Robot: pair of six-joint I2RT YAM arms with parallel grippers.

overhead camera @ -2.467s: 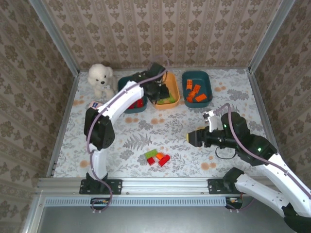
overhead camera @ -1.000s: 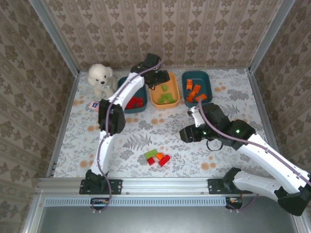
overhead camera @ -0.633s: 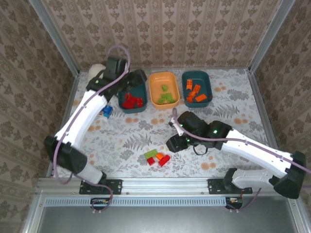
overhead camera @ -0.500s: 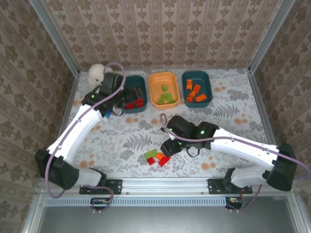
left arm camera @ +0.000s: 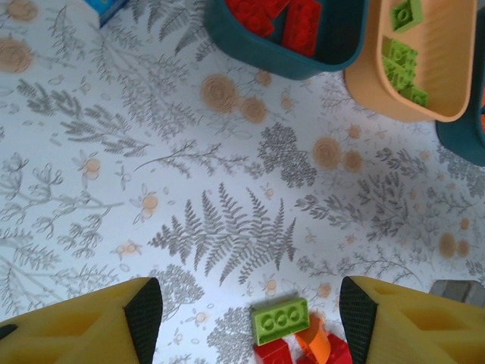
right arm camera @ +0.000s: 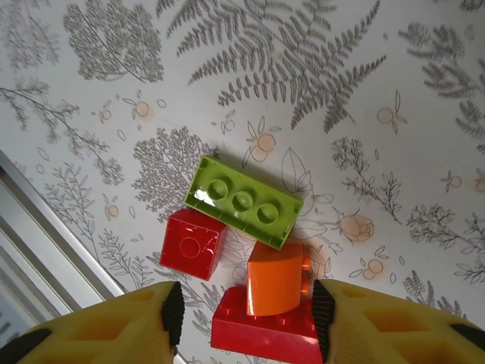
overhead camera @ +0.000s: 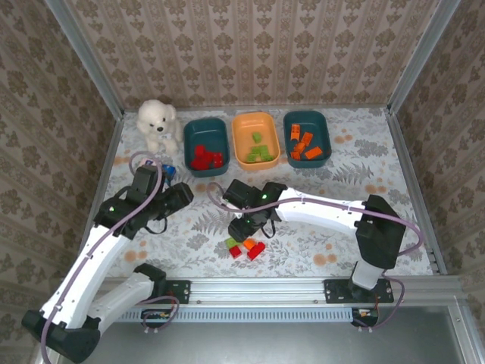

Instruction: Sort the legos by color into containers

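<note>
Four loose legos (overhead camera: 244, 246) lie in a tight cluster on the desk (overhead camera: 356, 182), close to its front edge and roughly midway between the two arm bases. In the right wrist view, a green lego (right arm camera: 242, 201) with three studs lies across the top of the cluster. A small red lego (right arm camera: 193, 244) touches its lower left side. An orange lego (right arm camera: 276, 287) sits just below the green one and overlaps a longer red lego (right arm camera: 261, 330). The right gripper (overhead camera: 244, 226) hangs directly over this cluster with its jaws apart, clamped on nothing. The orange lego and the longer red lego lie between its yellow fingers (right arm camera: 129, 322), while the green lego and the small red lego lie just beyond the tips. I cannot tell whether a finger touches the longer red lego. The left gripper (overhead camera: 180, 199) is off to the left of the cluster and clearly apart from it. Its jaws are spread wide and empty, and in its wrist view the green lego shows ahead between the fingers. Along the back of the desk stand three containers in a row, well apart from both grippers. The left teal container (overhead camera: 188, 148) holds red legos (overhead camera: 206, 159), the orange container (overhead camera: 239, 133) holds green legos (overhead camera: 260, 152), and the right teal container (overhead camera: 311, 121) holds orange legos (overhead camera: 305, 145).
</note>
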